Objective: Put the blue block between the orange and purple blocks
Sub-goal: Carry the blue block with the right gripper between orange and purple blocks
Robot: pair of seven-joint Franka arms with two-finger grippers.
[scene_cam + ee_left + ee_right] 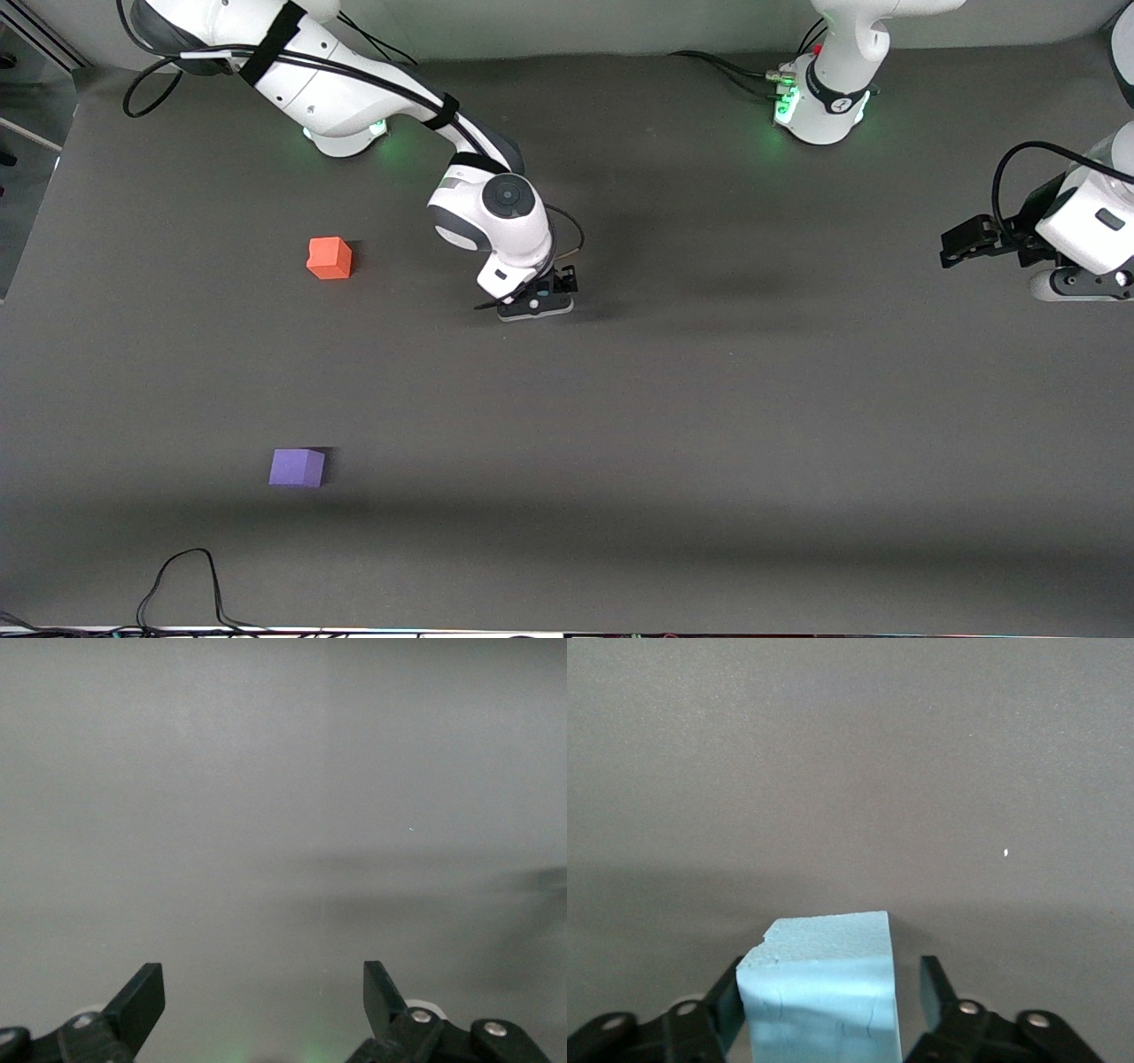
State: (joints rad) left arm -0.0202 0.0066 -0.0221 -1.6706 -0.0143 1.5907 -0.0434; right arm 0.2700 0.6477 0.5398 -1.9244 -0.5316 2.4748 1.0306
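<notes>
Right gripper low at bench centre, arm reaching down from its base. Fingers flank the blue block, one touching, the other with a slight gap. Orange block and purple block well apart toward the right arm's end. Left gripper waiting, fingers spread, empty.

Blue block: I see light sky-blue, matte, plain, faint darker cracks on the face between my right jaws.
Orange block: bright orange-red, plain.
Purple block: violet, plain, top face paler than its side.
Right gripper: black fingers, silver screws.
Left gripper: I read black fingers, silver screws; only grey between the jaws.
Table: dark grey, unpatterned.
Arms: white shells, black cables, green lights at the bases.
</notes>
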